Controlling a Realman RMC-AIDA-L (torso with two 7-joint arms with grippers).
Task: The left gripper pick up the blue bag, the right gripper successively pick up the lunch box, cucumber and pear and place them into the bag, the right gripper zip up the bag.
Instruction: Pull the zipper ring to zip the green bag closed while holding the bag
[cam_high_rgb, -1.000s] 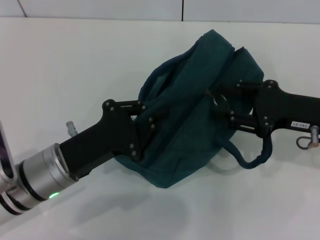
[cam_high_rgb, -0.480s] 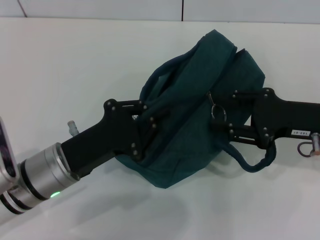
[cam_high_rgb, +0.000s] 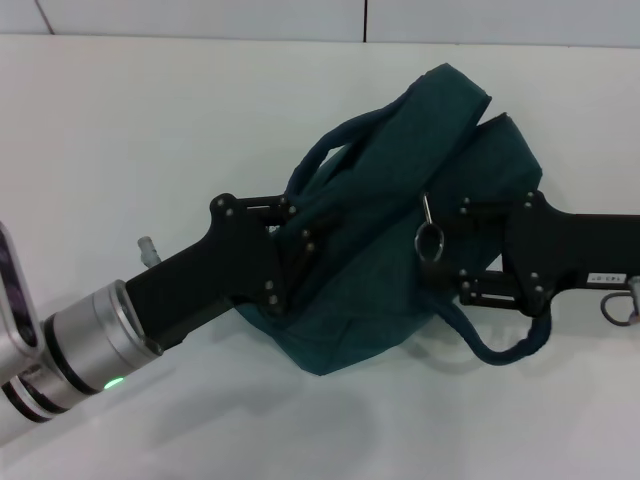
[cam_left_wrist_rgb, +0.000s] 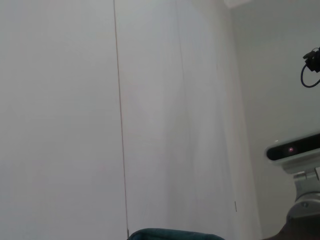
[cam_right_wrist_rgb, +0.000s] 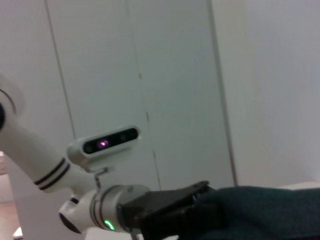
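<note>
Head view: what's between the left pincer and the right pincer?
The blue bag fills the gap between the left pincer and right pincer, its metal ring pull by the right one.

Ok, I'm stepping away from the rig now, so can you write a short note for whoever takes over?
Left gripper: black claw clamped on the left side of the dark teal fabric bag, holding it steady on the white table.
Right gripper: black claw with a white label, pressed into the bag's right side next to the metal ring zip pull; grip on the pull not visible.
One loop handle hangs below the right claw.
Lunch box, cucumber and pear: not visible; likely inside.
Left to do: confirm the zip is fully shut, then release.
</note>
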